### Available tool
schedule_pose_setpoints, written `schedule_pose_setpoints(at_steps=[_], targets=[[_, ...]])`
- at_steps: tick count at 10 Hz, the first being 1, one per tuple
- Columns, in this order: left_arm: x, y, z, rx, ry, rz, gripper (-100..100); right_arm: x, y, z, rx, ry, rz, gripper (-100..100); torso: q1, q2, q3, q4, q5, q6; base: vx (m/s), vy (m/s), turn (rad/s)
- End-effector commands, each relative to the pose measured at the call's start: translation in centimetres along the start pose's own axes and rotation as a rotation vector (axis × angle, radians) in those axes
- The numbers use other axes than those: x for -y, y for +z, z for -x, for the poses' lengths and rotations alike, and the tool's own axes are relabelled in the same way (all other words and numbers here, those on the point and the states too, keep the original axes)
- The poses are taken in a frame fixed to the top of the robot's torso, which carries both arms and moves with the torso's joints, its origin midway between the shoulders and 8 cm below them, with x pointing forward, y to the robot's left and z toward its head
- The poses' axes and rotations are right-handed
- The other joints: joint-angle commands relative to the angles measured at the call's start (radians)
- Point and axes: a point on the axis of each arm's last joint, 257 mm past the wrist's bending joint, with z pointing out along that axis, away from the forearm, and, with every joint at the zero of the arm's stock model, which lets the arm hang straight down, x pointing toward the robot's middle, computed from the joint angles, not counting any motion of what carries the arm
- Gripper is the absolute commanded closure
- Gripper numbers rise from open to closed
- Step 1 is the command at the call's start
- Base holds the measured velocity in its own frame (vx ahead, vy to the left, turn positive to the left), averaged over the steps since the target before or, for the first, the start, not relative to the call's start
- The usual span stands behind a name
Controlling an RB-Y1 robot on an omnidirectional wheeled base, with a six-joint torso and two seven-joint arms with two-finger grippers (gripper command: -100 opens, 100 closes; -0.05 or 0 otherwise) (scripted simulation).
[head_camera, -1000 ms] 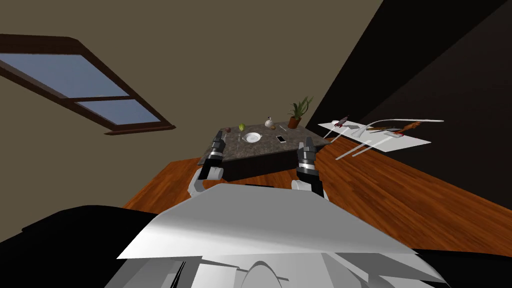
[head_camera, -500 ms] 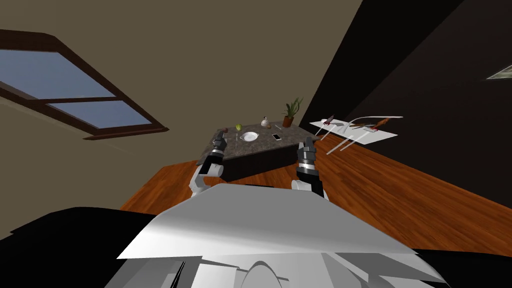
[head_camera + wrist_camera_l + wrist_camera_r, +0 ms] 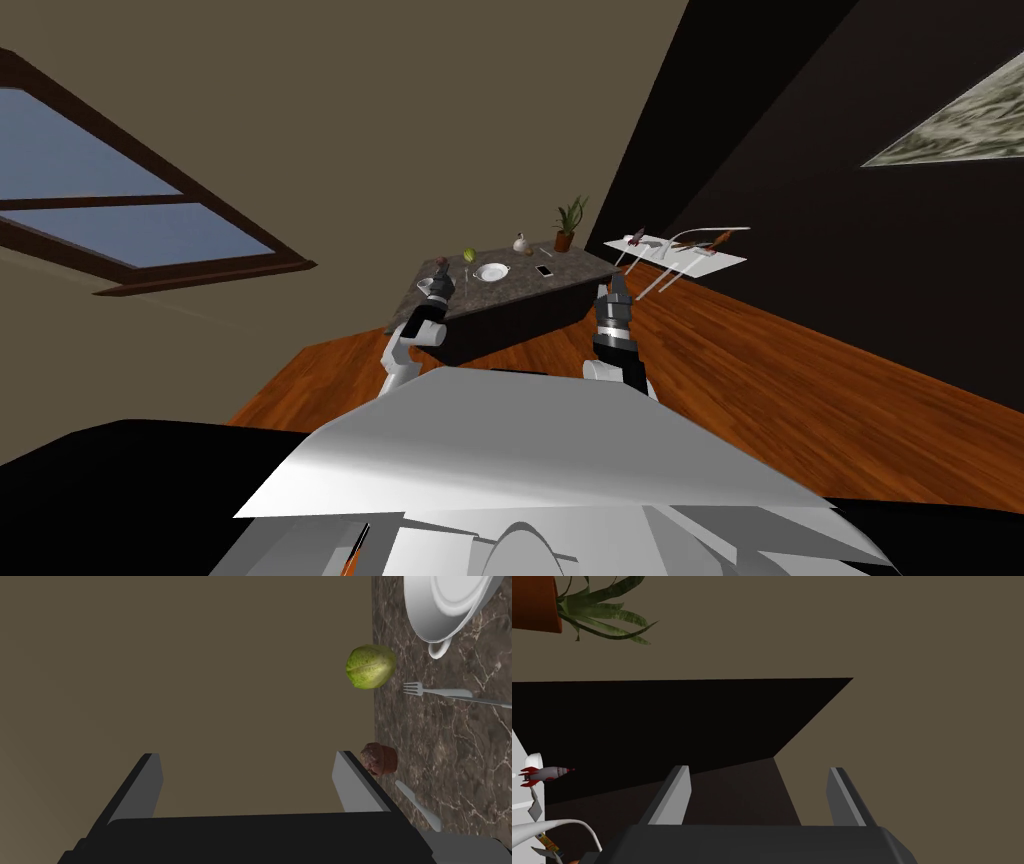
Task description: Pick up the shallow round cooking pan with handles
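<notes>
The pan (image 3: 491, 271) is white, shallow and round with small loop handles, and it lies on the dark marble table top (image 3: 520, 290). In the left wrist view the pan (image 3: 447, 606) sits beyond a green cabbage-like ball (image 3: 370, 666) and a fork (image 3: 440, 693), off to one side of my fingers. At the table's near left corner my left gripper (image 3: 440, 272) (image 3: 250, 781) is open and empty, aimed at the wall, with a brown muffin (image 3: 380, 759) beside one finger. My right gripper (image 3: 612, 290) (image 3: 757, 791) hangs open and empty off the table's right corner.
A knife (image 3: 417, 806) lies next to the muffin. A small bottle (image 3: 520, 243), a phone (image 3: 544, 270) and a potted plant (image 3: 566, 225) stand on the far half of the table. To the right is a white table (image 3: 690, 262) with a toy rocket (image 3: 544, 773) and clutter.
My view has pulled back and swung, so the table looks smaller and further left. My left arm has moved only slightly, near the table's left corner. The right arm kept its pose.
</notes>
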Motion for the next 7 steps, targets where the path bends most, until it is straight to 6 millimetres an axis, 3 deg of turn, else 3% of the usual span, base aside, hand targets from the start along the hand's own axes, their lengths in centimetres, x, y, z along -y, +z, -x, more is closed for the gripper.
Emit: schedule_pose_setpoints(at_steps=[1, 7], targets=[[-0.9, 0.2, 0.1, 0.001, -0.011, 0.038, -100, 0.0, 0.0, 0.0, 0.0, 0.0, 0.0, 0, 0.0, 0.0, 0.0, 0.0, 0.0, 0.0, -0.036, 0.002, -0.059], [-4.5, 1.9, 1.5, 0.015, -0.047, 0.17, -100, 0.0, 0.0, 0.0, 0.0, 0.0, 0.0, 0, 0.0, -0.004, -0.002, -0.001, 0.0, 0.0, -0.008, -0.009, -0.103]])
